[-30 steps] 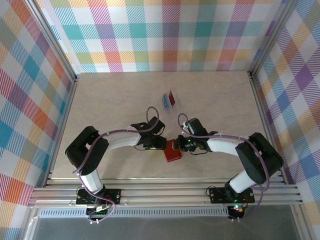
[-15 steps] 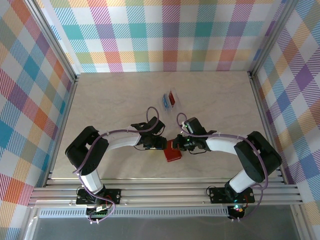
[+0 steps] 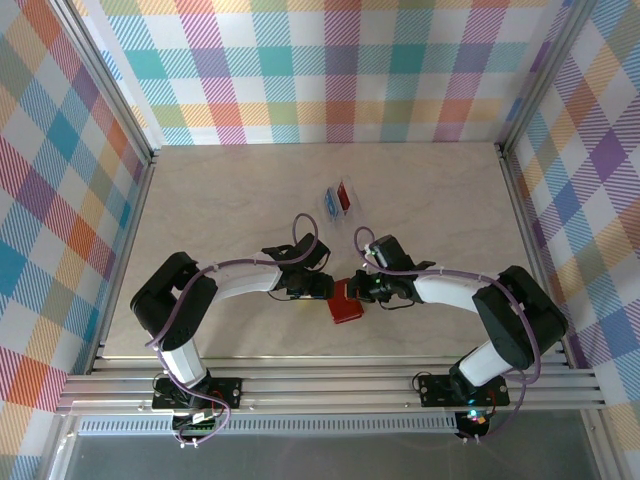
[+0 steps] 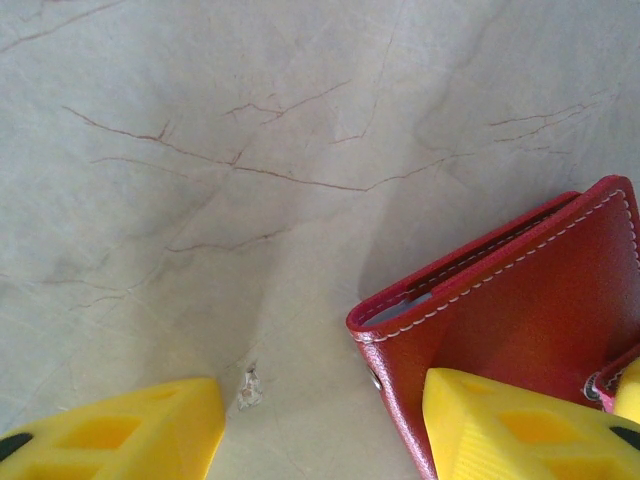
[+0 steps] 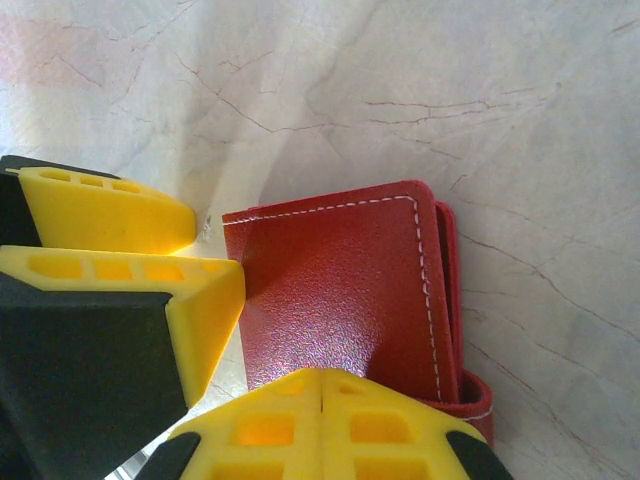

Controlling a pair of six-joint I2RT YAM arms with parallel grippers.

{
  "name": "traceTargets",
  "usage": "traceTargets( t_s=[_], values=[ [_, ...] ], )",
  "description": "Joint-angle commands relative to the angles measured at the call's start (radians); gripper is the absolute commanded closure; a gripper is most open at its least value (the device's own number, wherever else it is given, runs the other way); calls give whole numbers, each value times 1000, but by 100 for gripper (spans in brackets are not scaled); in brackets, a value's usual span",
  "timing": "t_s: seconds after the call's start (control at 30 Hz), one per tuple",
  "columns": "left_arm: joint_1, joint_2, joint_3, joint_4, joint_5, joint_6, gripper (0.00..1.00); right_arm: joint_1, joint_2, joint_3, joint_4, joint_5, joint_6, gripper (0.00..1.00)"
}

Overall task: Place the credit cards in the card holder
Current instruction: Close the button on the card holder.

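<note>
Top view. The closed red wallet [image 3: 346,305] lies between the two grippers. The left gripper [image 3: 318,288], jaws spread, straddles the wallet's 10 o'clock corner. The right gripper [image 3: 358,289], fingers pressed together with nothing visible between them, sits at its 1 o'clock corner. The blue and red cards [image 3: 338,198] lie well apart toward 12 o'clock, about equally far from both arms. The spread left gripper seems readier to fetch them.

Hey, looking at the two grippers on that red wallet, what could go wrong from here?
The card holder lies folded shut. With the shut right gripper over its cover, a push may slide it instead of opening it. The open left gripper sits right beside it at the same edge, so the two could collide.
</note>
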Motion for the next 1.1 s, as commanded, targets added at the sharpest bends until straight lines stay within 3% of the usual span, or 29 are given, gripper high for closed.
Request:
traceTargets(
  t_s=[0.0, 1.07],
  values=[
    [-21, 91, -43, 83, 41, 1, 43, -6, 5, -14, -14, 17, -16, 100],
    [-21, 87, -39, 76, 36, 2, 42, -6, 41, -55, -28, 63, -26, 100]
  ],
)
